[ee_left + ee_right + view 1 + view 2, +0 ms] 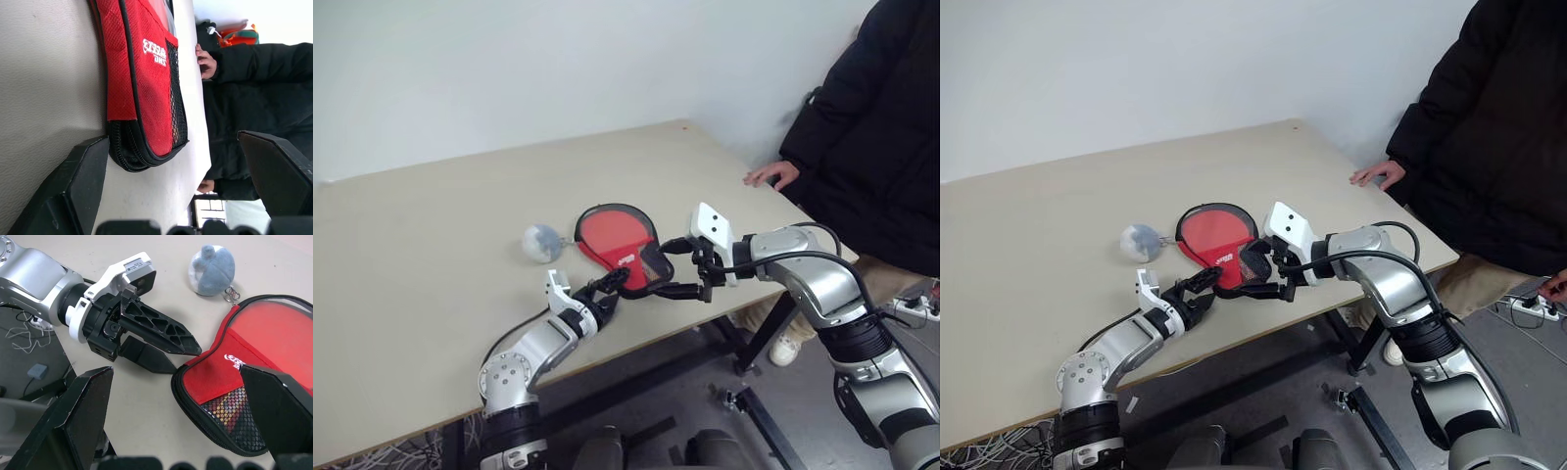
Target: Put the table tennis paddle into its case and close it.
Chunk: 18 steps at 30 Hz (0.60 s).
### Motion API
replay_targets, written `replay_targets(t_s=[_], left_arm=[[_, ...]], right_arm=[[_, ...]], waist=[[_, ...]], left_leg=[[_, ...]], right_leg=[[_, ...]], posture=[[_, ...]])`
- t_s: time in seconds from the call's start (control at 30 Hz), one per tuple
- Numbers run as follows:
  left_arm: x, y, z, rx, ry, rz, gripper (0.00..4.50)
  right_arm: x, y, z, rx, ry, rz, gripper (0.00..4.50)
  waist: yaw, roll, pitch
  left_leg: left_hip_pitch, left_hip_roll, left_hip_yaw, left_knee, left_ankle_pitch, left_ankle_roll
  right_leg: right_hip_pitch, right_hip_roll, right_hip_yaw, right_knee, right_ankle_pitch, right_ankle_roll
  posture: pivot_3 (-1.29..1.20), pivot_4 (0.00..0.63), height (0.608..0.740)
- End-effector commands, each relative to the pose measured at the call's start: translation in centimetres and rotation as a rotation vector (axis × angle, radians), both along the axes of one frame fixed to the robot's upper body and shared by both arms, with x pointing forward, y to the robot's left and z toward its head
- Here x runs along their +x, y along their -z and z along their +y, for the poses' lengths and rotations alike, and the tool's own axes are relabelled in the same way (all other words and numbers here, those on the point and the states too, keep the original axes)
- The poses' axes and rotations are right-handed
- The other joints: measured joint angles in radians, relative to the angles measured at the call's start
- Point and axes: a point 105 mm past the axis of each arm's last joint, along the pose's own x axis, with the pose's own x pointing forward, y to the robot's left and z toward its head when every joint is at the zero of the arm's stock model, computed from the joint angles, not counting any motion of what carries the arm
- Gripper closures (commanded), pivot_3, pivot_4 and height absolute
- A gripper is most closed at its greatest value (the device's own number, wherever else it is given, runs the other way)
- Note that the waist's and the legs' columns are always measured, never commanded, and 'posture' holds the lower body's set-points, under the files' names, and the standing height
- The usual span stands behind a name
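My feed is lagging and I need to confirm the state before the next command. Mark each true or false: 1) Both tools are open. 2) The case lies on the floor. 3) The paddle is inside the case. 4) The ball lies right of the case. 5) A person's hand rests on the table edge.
1) True: the left tool and the right tool are both open, holding nothing.
2) False: the case lies on the table.
3) True: the red paddle shows through the mesh.
4) False: the ball lies left of the case.
5) True: a person's hand rests at the table's far right edge.
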Motion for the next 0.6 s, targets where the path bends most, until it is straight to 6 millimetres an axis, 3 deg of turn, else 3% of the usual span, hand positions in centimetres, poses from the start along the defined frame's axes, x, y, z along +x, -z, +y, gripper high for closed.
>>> replay_targets(t_s=[0.03,0.6], left_arm=[[0.3,-0.6,0.1,0.024,-0.011,-0.021,0.02],[-0.1,0.4,-0.3,0.017,-0.045,0.049,0.02]], right_arm=[[-0.2,-1.2,0.4,0.029,-0.014,-0.037,0.00],[-0.3,-0.9,0.4,0.028,0.003,-0.025,0.00]], waist=[[0.000,0.000,0.000],[0.000,0.000,0.000]], left_leg=[[0.000,0.000,0.000,0.000,0.000,0.000],[0.000,0.000,0.000,-0.001,-0.001,-0.002]], right_leg=[[0.000,0.000,0.000,0.000,0.000,0.000],[0.000,0.000,0.000,-0.001,0.000,0.000]], posture=[[0.00,0.000,0.740],[0.00,0.000,0.740]])
